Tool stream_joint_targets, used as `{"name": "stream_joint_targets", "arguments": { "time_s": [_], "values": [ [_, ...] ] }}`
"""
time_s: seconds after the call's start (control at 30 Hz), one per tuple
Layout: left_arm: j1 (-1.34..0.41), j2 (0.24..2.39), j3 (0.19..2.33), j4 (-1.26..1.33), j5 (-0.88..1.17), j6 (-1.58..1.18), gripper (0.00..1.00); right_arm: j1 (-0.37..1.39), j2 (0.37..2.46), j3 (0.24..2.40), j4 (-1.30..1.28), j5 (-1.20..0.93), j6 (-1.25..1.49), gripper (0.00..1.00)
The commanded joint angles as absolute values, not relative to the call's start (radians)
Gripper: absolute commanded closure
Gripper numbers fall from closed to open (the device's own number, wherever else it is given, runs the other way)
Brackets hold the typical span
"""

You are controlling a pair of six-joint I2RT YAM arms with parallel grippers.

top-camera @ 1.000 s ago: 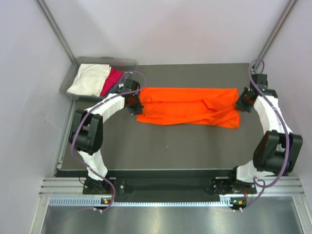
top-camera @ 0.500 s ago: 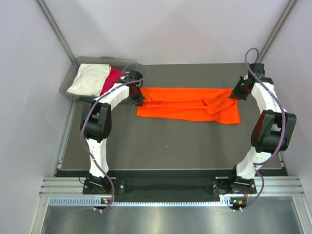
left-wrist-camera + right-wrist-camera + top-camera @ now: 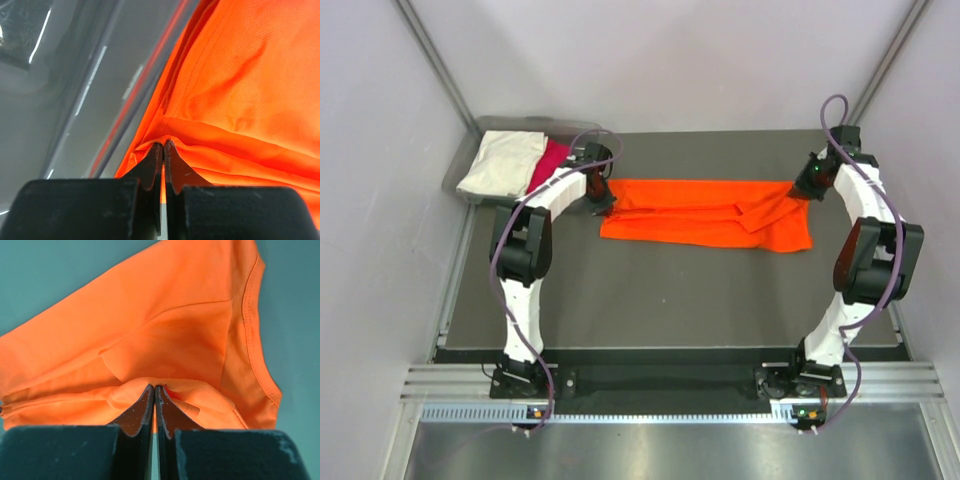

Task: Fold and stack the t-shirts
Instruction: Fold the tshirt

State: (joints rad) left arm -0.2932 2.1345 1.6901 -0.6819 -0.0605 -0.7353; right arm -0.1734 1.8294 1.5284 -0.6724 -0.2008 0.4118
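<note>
The 2 arms reach far forward from their bases, the left arm (image 3: 523, 250) leaning inward to the right and the right arm (image 3: 868, 255) inward to the left, elbows raised. The left gripper (image 3: 163, 145) has its 2 fingers pressed together on an edge of the orange t-shirt (image 3: 705, 213). The right gripper (image 3: 154, 387) is pinched the same way on the opposite end, wrist tilted down.

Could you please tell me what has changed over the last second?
The left hand and right hand drew the ends of the orange shirt toward the far side, stretching it flatter. Both stayed shut on it; the bin and its contents did not move.
</note>
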Motion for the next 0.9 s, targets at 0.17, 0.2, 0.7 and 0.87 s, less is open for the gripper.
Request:
{"name": "stream_joint_targets", "arguments": {
  "time_s": [0.17,0.2,0.7,0.87],
  "values": [
    [-0.279,2.160,1.750,-0.703,-0.095,-0.746,1.00,-0.181,1.881,1.600,-0.620,-0.227,0.425,0.99],
    [-0.279,2.164,1.755,-0.704,-0.097,-0.744,1.00,-0.179,1.887,1.601,-0.617,-0.229,0.426,0.99],
    [-0.278,2.191,1.793,-0.721,-0.113,-0.736,1.00,-0.186,1.953,1.644,-0.630,-0.201,0.429,0.94],
    [-0.276,2.204,1.802,-0.726,-0.121,-0.736,1.00,-0.193,1.979,1.660,-0.627,-0.212,0.430,0.94]
  ]
}}
